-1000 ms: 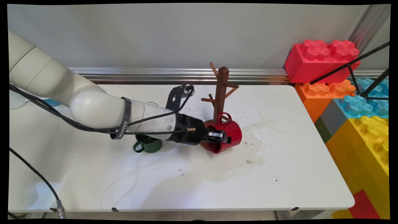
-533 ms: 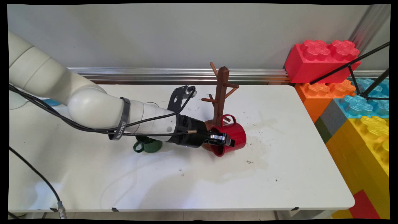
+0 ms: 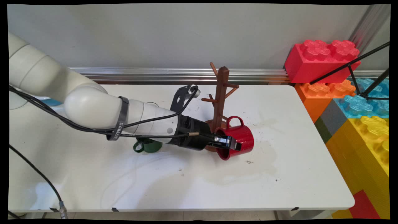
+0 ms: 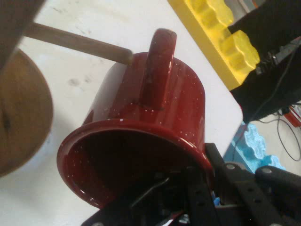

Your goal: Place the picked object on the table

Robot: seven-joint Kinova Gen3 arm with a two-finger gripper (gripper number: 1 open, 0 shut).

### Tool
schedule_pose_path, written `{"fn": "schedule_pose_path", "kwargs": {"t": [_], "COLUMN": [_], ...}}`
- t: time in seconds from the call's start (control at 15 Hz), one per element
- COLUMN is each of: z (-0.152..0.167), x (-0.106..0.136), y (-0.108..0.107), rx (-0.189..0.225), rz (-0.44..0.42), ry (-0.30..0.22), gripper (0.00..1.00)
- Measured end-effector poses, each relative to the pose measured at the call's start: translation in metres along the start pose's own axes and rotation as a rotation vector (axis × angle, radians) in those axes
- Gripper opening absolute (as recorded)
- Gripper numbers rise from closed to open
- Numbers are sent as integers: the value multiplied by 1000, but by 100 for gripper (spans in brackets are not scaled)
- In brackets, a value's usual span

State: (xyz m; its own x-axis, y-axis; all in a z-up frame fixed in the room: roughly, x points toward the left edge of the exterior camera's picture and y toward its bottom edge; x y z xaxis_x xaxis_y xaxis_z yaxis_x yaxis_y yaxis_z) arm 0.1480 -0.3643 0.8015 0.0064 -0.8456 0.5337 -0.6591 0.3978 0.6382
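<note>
The gripper is clamped on the rim of a red enamel mug, one finger inside the mouth and the other pressed against the outer wall, which is why the mug hangs tipped on its side with its opening turned back toward the arm and down to the near side. From the hand view you look straight into that dark mouth, the rim curving over the black linkage, and the handle standing up on the top of the mug. Held that way the handle loop is kept free and facing the wooden mug tree, whose base sits just behind and left of the mug. One of the tree's lower pegs reaches to just beside the handle in the hand view; I cannot tell whether it actually touches the mug's wall there. The mug looks to be clear of the white table, carried just right of the tree's trunk. A green mug stands on the table under the forearm, partly hidden by it and well apart from the red one. Off the table's right end rises a stack of giant toy bricks in red, orange, blue and yellow.
</note>
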Motion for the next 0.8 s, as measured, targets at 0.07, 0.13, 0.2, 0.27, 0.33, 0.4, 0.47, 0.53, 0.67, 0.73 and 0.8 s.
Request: {"fn": "schedule_pose_path", "kwargs": {"t": [0.07,0.13,0.2,0.27,0.33,0.4,0.47,0.53,0.67,0.73,0.8], "z": [-1,-3,-5,-8,-12,-15,-19,-22,-31,-37,-42], "x": [-1,-3,-5,-6,-8,-9,-10,-10,-10,-9,-7], "y": [3,6,9,12,16,19,21,23,28,30,31], "rx": [-8,-18,-28,-36,-43,-49,-51,-52,-47,-39,-29], "rz": [4,9,15,22,30,39,49,56,85,106,125], "ry": [-5,-12,-21,-29,-38,-47,-54,-61,-79,-91,-101], "gripper": [0,0,0,0,0,0,0,0,0,0,0]}}
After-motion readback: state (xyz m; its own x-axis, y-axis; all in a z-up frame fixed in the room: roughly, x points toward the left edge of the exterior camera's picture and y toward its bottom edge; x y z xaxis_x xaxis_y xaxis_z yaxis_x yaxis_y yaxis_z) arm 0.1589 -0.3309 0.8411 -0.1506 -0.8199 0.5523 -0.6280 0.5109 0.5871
